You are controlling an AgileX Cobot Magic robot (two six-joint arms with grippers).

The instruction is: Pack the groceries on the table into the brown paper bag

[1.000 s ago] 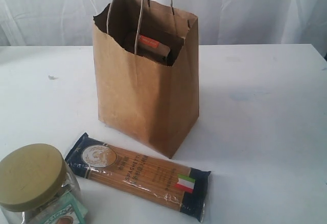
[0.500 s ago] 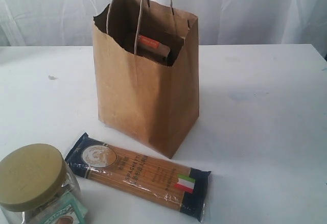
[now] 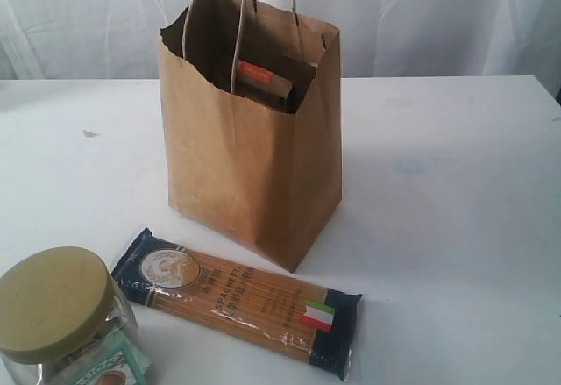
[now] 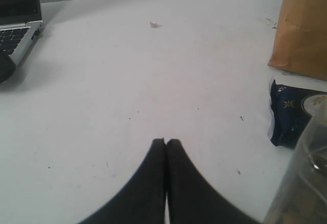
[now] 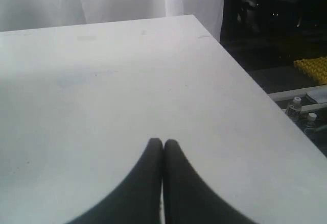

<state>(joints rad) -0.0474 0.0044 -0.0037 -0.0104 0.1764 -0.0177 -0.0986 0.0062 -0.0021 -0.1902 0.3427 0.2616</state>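
Note:
The brown paper bag [image 3: 254, 157] stands upright mid-table, its mouth open, with the orange-labelled brown pouch [image 3: 260, 81] inside it. In front of the bag the long blue-ended spaghetti pack [image 3: 237, 299] lies flat on the white table [image 3: 447, 227]. The gold-lidded glass jar [image 3: 57, 310] stands at the near left corner. My left gripper [image 4: 166, 141] is shut and empty over bare table, with the bag [image 4: 301, 30], the spaghetti pack's blue end [image 4: 291, 113] and the jar's glass [image 4: 301, 183] off to one side. My right gripper [image 5: 163, 142] is shut and empty above bare table. Neither gripper shows in the exterior view.
A laptop [image 4: 18, 27] sits at the table's far corner in the left wrist view. A small white scrap [image 4: 155, 24] lies on the surface. The right wrist view shows the table's edge [image 5: 255, 89], with a dark floor and small bottles [image 5: 301, 112] beyond it.

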